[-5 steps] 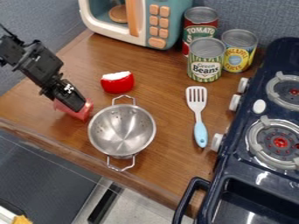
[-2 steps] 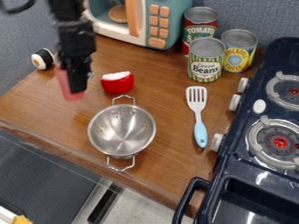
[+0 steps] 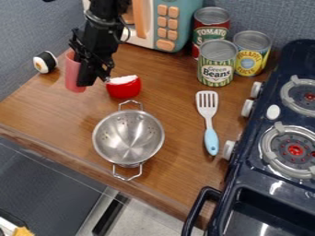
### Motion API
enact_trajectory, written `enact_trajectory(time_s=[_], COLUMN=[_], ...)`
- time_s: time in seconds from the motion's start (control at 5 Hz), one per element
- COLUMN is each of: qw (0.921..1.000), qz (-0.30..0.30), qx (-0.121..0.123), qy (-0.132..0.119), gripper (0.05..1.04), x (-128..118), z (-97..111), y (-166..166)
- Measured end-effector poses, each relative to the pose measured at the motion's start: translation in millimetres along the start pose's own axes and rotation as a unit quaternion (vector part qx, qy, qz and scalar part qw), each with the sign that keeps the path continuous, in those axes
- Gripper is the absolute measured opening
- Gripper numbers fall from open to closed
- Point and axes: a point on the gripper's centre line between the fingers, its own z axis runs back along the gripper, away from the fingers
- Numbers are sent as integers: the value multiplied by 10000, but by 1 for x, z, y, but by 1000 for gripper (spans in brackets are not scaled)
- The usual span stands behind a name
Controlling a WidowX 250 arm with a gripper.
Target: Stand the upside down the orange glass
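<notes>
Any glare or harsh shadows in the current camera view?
Camera view: white glare streaks on the glossy dark-blue toy stove; bright highlights inside the silver metal colander; shadows on the brown wooden counter look soft; no strong glare on the translucent pink glass.

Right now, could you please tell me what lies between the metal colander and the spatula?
Only bare wooden counter lies between the metal colander and the spatula, as the camera view shows.

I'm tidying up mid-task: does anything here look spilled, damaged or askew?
No spill or damage stands out. The small black-and-white sushi-shaped toy looks slightly odd, lying on its curved side right at the brown wooden counter's left edge.
</notes>
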Motion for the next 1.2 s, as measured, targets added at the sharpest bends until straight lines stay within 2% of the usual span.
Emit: enact_trajectory(time_s=[0.2, 0.4, 0.6, 0.8, 1.0, 1.2], qw=[9990, 9927, 9874, 9868, 9869, 9874], qz=[-8, 275, 451, 562, 529, 552], qx=[-288, -614, -708, -692, -688, -774], qy=[-331, -999, -1339, -1350, -1361, -1268], gripper=[90, 90, 90, 90, 129, 332], x=[5, -5, -9, -16, -16, -19], z=[-8, -13, -25, -36, -35, -36], y=[-6, -1, -12, -12, -12, -14])
